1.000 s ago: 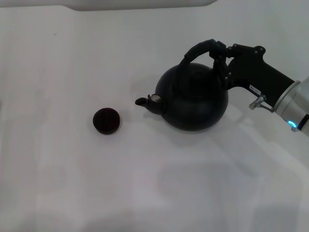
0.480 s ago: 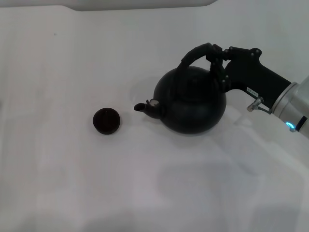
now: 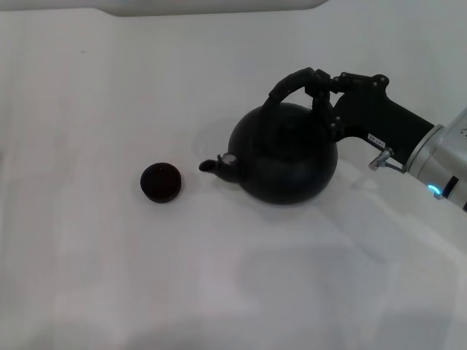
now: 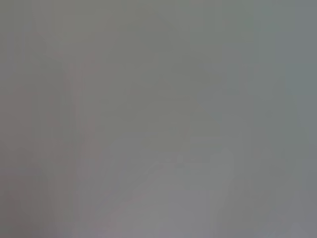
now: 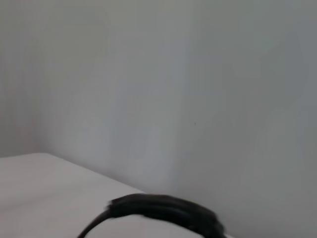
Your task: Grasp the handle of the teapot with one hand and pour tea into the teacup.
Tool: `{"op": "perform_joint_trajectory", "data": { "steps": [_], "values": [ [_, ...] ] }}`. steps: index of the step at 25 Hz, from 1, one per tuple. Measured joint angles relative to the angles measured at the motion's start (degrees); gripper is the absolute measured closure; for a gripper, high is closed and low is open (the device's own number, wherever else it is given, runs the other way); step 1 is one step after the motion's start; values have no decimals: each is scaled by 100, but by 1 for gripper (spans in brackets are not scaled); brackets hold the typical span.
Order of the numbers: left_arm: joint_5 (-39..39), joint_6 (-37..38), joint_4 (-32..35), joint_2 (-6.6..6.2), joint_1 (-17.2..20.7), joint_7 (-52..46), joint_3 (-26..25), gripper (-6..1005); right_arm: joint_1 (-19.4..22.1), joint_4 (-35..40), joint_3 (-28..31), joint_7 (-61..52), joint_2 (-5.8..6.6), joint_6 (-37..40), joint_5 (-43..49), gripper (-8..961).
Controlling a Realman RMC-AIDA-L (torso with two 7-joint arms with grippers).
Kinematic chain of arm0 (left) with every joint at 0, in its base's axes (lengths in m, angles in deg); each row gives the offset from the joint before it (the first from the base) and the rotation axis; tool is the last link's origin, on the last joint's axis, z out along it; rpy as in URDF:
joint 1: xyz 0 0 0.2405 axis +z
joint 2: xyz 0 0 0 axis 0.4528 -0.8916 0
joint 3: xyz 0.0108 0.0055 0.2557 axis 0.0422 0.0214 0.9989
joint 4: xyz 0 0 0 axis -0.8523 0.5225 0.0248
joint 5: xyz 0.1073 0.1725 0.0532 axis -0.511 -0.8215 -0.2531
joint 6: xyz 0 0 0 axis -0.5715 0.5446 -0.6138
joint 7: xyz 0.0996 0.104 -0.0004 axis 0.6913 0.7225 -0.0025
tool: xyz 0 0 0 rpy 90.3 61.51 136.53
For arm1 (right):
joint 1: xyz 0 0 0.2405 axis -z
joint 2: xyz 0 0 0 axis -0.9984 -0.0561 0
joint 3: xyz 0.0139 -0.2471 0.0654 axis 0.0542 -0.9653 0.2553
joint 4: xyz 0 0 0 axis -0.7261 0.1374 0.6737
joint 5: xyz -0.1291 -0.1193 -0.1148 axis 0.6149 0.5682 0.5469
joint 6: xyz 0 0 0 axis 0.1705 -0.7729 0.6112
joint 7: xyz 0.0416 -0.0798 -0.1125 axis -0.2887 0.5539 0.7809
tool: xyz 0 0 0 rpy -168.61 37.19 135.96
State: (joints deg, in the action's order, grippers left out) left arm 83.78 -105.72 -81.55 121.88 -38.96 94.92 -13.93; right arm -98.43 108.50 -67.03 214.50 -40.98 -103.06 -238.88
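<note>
The round black teapot (image 3: 284,157) is right of centre in the head view, its short spout (image 3: 211,165) pointing left toward the teacup. The black arched handle (image 3: 292,82) rises over its top; part of that handle (image 5: 163,210) also shows in the right wrist view. My right gripper (image 3: 321,86) comes in from the right and is shut on the handle's right end. The pot is tipped slightly spout-down. The small dark teacup (image 3: 160,182) stands on the white table, apart from the spout by a short gap. My left gripper is out of view.
A white tabletop (image 3: 109,277) spreads all around. A pale raised edge (image 3: 211,6) runs along the far side. The left wrist view shows only a plain grey surface.
The right gripper has carried the teapot a little left and down. The spout has come closer to the teacup and dipped slightly. The cup has not moved.
</note>
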Motion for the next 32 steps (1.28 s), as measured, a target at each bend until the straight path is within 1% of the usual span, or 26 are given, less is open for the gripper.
{"op": "perform_joint_trajectory", "data": {
  "steps": [7,13,16,18,21,26,32],
  "values": [
    [0,0,1,-8,0,0,-1,112,-10,-119,39,2,0,-197,1,790],
    [0,-1,0,-8,0,0,-1,113,27,-223,120,-33,5,-350,1,587],
    [0,-2,0,-8,0,0,0,114,75,-227,132,-40,25,-403,2,441],
    [0,-3,0,-8,0,0,0,114,120,-275,193,-52,38,-553,5,344],
    [-1,-6,6,-8,0,0,-1,113,181,-447,353,-56,45,-873,10,255],
    [0,-21,19,-8,0,0,-1,112,234,-846,613,-116,77,-1440,10,259],
    [0,-35,60,-7,-7,0,-6,113,300,-1521,1189,-289,86,-2123,11,263]
  ]
}}
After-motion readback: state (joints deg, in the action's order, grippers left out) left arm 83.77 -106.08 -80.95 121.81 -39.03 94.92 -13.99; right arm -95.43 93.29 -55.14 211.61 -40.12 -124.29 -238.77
